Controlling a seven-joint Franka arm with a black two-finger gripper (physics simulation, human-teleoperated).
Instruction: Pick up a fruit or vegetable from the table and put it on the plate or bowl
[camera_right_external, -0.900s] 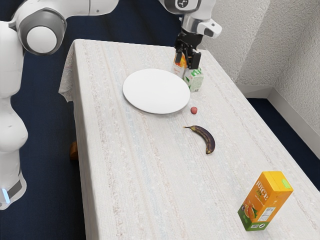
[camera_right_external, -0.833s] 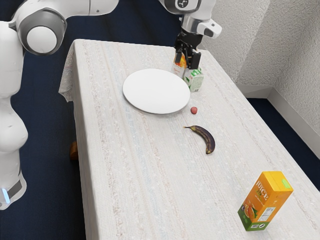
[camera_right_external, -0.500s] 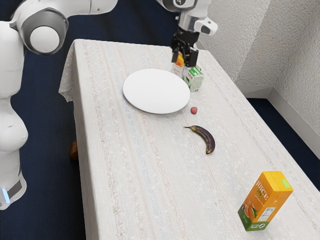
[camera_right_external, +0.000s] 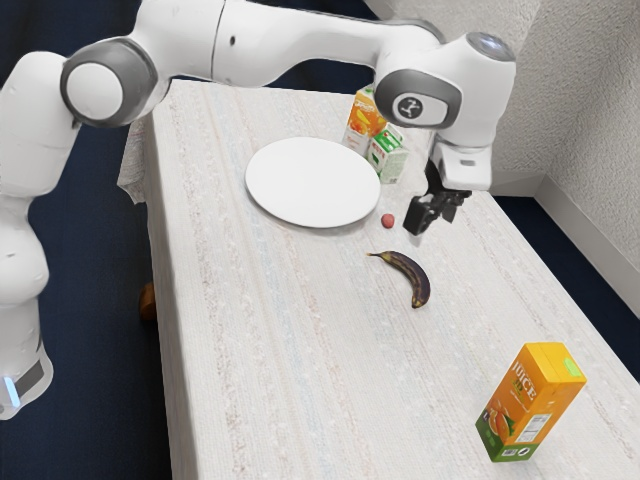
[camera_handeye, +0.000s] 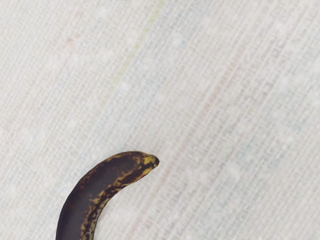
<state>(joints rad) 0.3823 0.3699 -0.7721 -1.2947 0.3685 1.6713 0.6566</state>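
Note:
A dark, overripe banana (camera_right_external: 412, 276) lies on the white tablecloth in front of the round white plate (camera_right_external: 312, 182). A small red fruit (camera_right_external: 387, 220) sits by the plate's near right edge. My gripper (camera_right_external: 419, 223) hangs open and empty just to the exterior view's right of the red fruit, above and behind the banana, touching neither. In the wrist view, one end of the banana (camera_handeye: 100, 195) curves in below the hand.
A green-and-white carton (camera_right_external: 388, 157) and an orange juice carton (camera_right_external: 362, 118) stand behind the plate. A larger orange juice carton (camera_right_external: 530, 402) stands at the table's near right corner. The table edge (camera_right_external: 165, 330) drops off on the exterior view's left.
My arm has swung away from the two cartons at the back, forward and toward the exterior view's right, and now hangs lower beside the red fruit. The objects have not moved.

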